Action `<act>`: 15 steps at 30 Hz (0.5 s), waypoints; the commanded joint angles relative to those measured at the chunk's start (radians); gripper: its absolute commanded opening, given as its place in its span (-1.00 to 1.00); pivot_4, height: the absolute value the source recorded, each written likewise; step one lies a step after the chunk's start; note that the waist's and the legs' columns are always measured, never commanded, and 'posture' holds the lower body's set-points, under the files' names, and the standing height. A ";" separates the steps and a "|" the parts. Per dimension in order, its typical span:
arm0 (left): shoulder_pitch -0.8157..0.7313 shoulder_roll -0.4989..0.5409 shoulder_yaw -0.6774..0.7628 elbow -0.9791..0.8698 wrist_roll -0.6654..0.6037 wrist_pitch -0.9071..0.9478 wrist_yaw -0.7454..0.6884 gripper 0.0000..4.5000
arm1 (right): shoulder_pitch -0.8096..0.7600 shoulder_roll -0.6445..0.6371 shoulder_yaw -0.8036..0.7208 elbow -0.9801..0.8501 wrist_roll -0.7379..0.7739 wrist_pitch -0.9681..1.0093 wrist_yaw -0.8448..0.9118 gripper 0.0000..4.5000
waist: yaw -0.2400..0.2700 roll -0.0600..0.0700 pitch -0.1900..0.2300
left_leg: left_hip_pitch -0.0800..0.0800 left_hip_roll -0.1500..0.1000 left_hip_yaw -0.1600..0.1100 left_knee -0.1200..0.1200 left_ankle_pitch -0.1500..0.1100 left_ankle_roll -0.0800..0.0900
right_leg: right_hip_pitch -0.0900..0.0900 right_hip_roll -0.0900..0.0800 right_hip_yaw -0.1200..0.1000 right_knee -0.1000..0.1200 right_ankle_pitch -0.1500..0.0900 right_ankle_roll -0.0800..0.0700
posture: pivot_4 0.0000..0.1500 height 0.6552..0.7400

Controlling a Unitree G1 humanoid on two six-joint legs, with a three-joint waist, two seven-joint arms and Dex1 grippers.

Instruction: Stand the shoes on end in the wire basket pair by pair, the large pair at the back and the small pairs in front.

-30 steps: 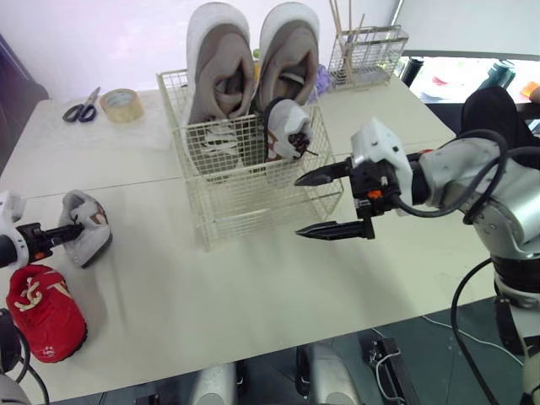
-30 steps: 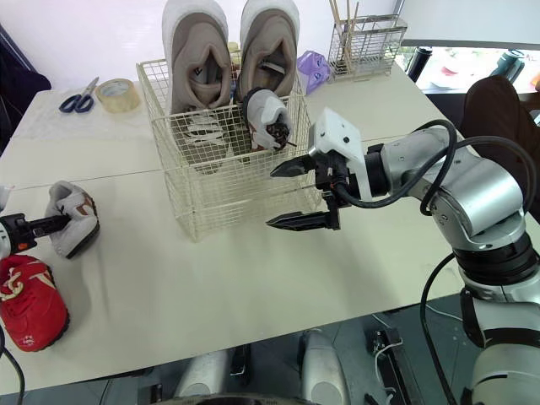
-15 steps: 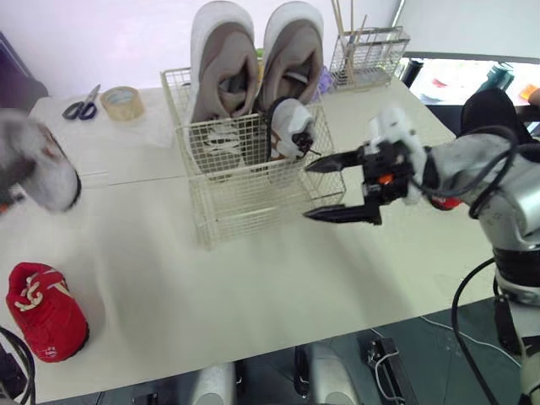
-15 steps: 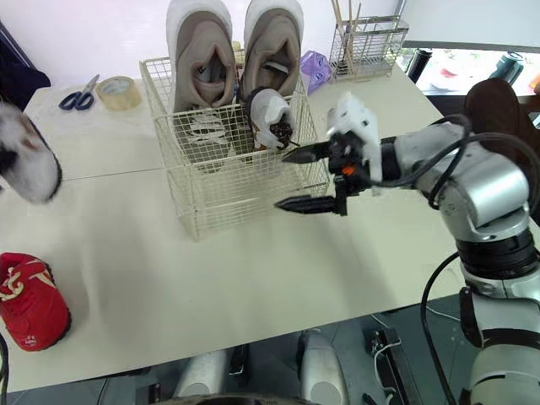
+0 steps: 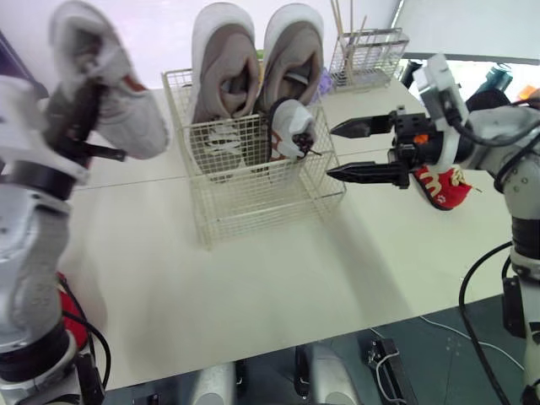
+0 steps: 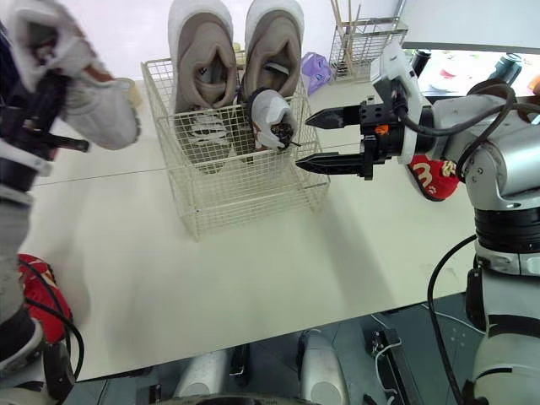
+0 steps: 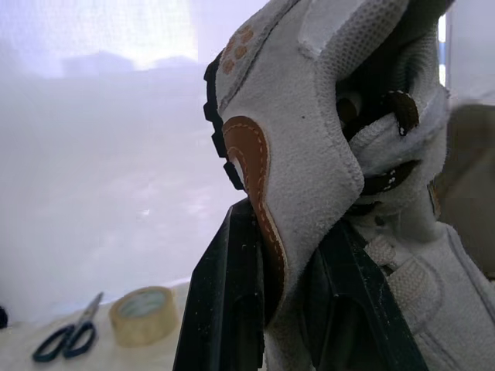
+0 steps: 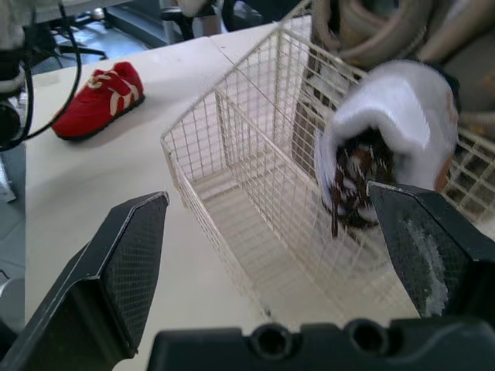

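Left gripper [image 7: 286,236]: jaws clenched on small grey shoe [image 5: 126,114], high over the worktop's [image 5: 253,287] left edge.
Right gripper [image 5: 331,152]: jaws released, beside wire basket [image 5: 253,202].
Risk: thin pinch on the shoe's edge; it may twist loose or catch the basket rim.

The big grey pair [image 5: 253,76] is stood on end at the back of the basket [image 5: 253,202], a small white shoe [image 5: 293,128] in front. A small grey shoe [image 5: 126,118] is held up high. A red shoe [image 5: 440,187] is laid at the right, another red shoe [image 8: 97,100] at the left.
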 commanded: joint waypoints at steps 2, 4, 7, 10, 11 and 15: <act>-0.017 -0.066 -0.193 -0.013 0.146 -0.193 -0.019 -0.90 | 0.000 -0.048 -0.016 -0.011 -0.023 -0.001 0.012 1.00 | 0.011 0.001 0.000 | 0.000 0.000 0.000 0.000 0.000 0.000 | 0.000 0.000 0.001 -0.001 0.000 0.000 | 1.00 1.00; -0.016 -0.109 -0.258 0.021 0.195 -0.268 -0.028 -0.90 | 0.022 -0.066 -0.030 -0.029 -0.020 0.013 0.010 1.00 | 0.013 0.001 0.000 | 0.000 0.000 0.000 0.001 0.000 0.000 | 0.001 0.000 0.000 -0.001 -0.002 -0.003 | 1.00 1.00; 0.005 -0.166 -0.322 0.091 0.289 -0.405 -0.028 -0.90 | 0.052 -0.096 -0.062 -0.060 -0.002 0.037 -0.005 1.00 | 0.010 0.001 0.000 | 0.000 0.000 0.000 0.002 0.000 0.000 | 0.001 0.000 0.001 -0.002 -0.002 -0.004 | 1.00 1.00; 0.053 -0.195 -0.378 0.192 0.403 -0.575 -0.038 -0.90 | 0.080 -0.111 -0.095 -0.084 0.015 0.058 -0.022 1.00 | 0.008 0.002 -0.001 | 0.001 0.001 -0.001 0.001 -0.001 0.001 | 0.001 0.000 0.001 -0.002 -0.002 -0.003 | 1.00 1.00; 0.057 -0.212 -0.384 0.230 0.420 -0.618 -0.032 -0.90 | 0.093 -0.115 -0.104 -0.093 0.019 0.063 -0.026 1.00 | 0.009 0.002 -0.001 | 0.001 0.001 -0.001 0.001 -0.001 0.001 | 0.000 0.000 0.001 -0.002 -0.001 -0.003 | 1.00 1.00; 0.009 -0.239 -0.415 0.369 0.475 -0.757 -0.056 -0.90 | 0.131 -0.129 -0.144 -0.133 0.044 0.093 -0.050 1.00 | 0.013 0.002 -0.001 | 0.001 0.002 -0.002 0.002 -0.001 0.001 | 0.001 0.000 0.000 -0.001 -0.001 -0.003 | 1.00 1.00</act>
